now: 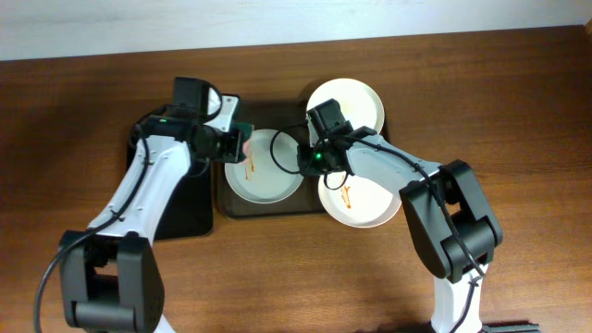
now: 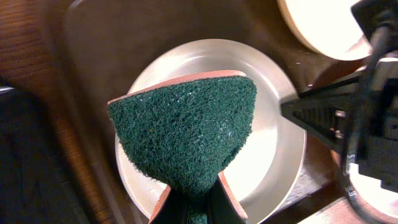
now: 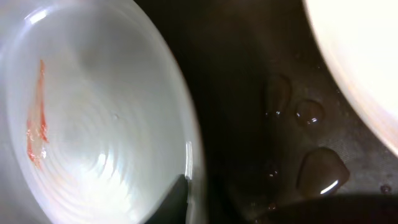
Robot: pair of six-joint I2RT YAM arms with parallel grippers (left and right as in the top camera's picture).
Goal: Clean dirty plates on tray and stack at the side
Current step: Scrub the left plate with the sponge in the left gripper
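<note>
A white plate [image 1: 264,171] with an orange-red streak lies on the dark textured tray [image 1: 268,205]. My left gripper [image 1: 233,143] is shut on a green scouring sponge [image 2: 186,130] and holds it just over this plate [image 2: 273,143], which the sponge partly hides. My right gripper [image 1: 312,159] is at the plate's right rim. In the right wrist view its fingers [image 3: 217,202] straddle the rim, the inner one touching the plate [image 3: 93,124], with a gap to the outer one. A clean-looking plate [image 1: 347,104] lies at the back right. A streaked plate [image 1: 356,199] lies at the front right.
A smaller glossy black tray [image 1: 185,213] lies left of the big tray, under my left arm. Water drops [image 3: 320,171] sit on the tray surface [image 3: 249,62] between the plates. Another white plate's edge [image 3: 360,56] shows at the upper right of the right wrist view.
</note>
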